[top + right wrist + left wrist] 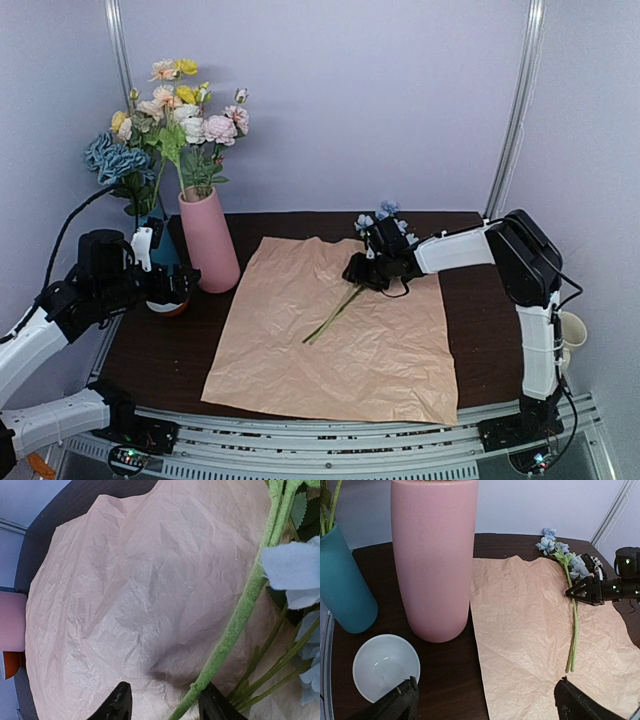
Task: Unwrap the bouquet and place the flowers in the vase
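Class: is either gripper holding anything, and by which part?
Nothing clamped yet: right gripper jaws straddle the blue flower stem below its blooms; left gripper open, empty.

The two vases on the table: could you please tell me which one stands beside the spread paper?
The tall pink vase; the teal vase stands on its far side, away from the paper.

Dark brown table (480, 330), pale lilac walls (350, 100) behind

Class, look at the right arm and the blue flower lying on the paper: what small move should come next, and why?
Probably close the right end effector on the stem: it straddles the stem with a gap left, and the blue flower lies flat on the paper.
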Action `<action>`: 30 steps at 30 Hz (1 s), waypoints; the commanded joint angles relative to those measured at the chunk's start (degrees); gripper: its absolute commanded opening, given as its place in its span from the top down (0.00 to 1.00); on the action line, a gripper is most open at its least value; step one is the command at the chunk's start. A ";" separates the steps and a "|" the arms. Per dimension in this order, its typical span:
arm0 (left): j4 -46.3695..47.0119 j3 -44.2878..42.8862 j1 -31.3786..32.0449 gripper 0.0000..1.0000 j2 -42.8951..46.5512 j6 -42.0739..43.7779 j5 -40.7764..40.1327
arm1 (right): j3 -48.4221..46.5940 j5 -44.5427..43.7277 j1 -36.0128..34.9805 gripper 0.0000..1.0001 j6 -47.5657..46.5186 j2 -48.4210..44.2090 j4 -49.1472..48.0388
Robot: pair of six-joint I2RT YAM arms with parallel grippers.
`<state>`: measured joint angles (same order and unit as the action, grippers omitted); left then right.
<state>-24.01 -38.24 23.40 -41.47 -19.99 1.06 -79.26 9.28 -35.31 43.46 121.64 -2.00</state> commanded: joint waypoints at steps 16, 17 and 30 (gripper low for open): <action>2.18 -0.87 -0.33 0.02 0.34 0.83 -0.37 | 1.75 -0.09 0.42 0.84 2.89 1.39 0.39; 2.14 -0.87 -0.31 0.02 0.34 0.83 -0.36 | 1.82 -0.13 0.42 0.86 2.97 1.40 0.27; 2.13 -0.87 -0.29 0.02 0.30 0.83 -0.38 | 3.61 3.13 0.58 1.00 4.46 -2.14 -5.33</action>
<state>-24.01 -38.24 23.40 -41.47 -19.94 1.06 -76.58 10.68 -35.16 48.10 121.82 -5.21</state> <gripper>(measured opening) 0.983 0.065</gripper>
